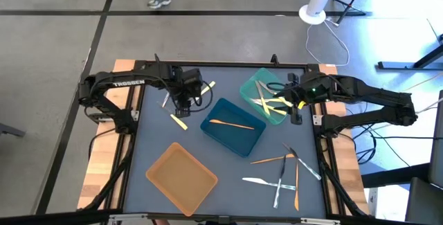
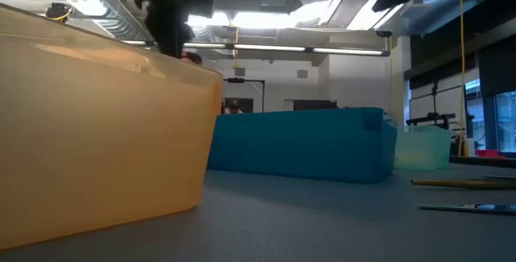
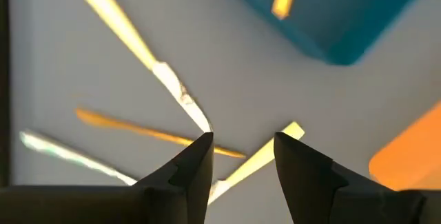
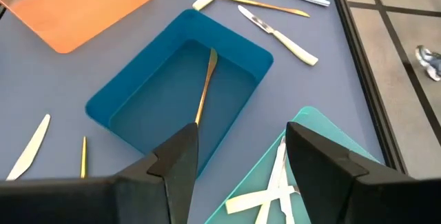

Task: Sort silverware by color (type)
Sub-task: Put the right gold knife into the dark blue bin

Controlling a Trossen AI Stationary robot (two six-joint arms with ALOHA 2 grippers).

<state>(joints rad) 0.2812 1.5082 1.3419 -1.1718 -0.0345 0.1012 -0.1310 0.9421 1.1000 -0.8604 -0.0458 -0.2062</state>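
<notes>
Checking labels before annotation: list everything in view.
Teal tray: one, by the right arm, holding several pale yellow pieces.
Blue tray: one, table centre, holding one orange piece.
Orange tray: one, front left, nothing inside.
Left loose silverware: about four, yellow, orange, white, under the left arm.
Right loose silverware: about six, orange, white, front right.
Left gripper: open, above the left loose silverware.
Right gripper: open, at the teal tray's edge.

In the low view the orange tray point(image 2: 97, 125) fills the foreground, cut off at the left edge, hiding most silverware.
</notes>
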